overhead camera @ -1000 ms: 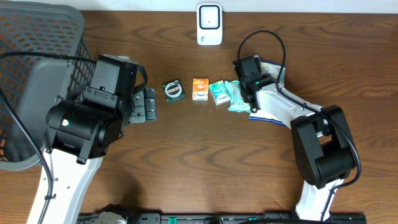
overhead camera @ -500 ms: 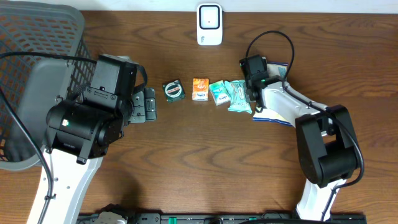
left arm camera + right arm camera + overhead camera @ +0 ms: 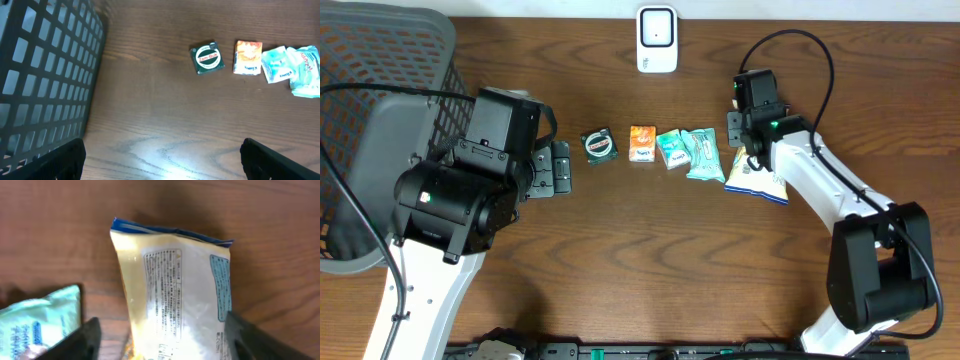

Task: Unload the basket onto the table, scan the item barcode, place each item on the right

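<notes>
Far to the left of the scanner (image 3: 657, 38), a big black mesh basket (image 3: 380, 60) fills that end of the table. The left arm stands between basket and scanner. The left gripper (image 3: 558, 168) hangs idle with its jaws spread wide and nothing between them.

Right of the scanner and nearer the robot lies the snack pouch (image 3: 757, 178), yellow and white with a blue end, flat on the wood. It is the largest of the goods, and I take it for the item to be scanned. The right gripper (image 3: 160, 342) sits over the pouch's end nearest the scanner. In the wrist view its jaws stand well apart, one on each side of the pouch, not pinching it, so I read it as open and holding nothing. The printed back panel faces up, but I cannot make out a barcode on it.

Straight towards the robot from the scanner runs a row of smaller things. Two teal packets (image 3: 704, 155) lie just beside the pouch, then an orange box (image 3: 641, 143), then a small green tin (image 3: 599, 146) leftmost.

The step in hand looks like the pick-up, with nothing lifted yet. The next move calls for the jaws to close on the pouch alone, clear of the teal packets. The pouch must then be raised and turned so that its code faces the scanner.
</notes>
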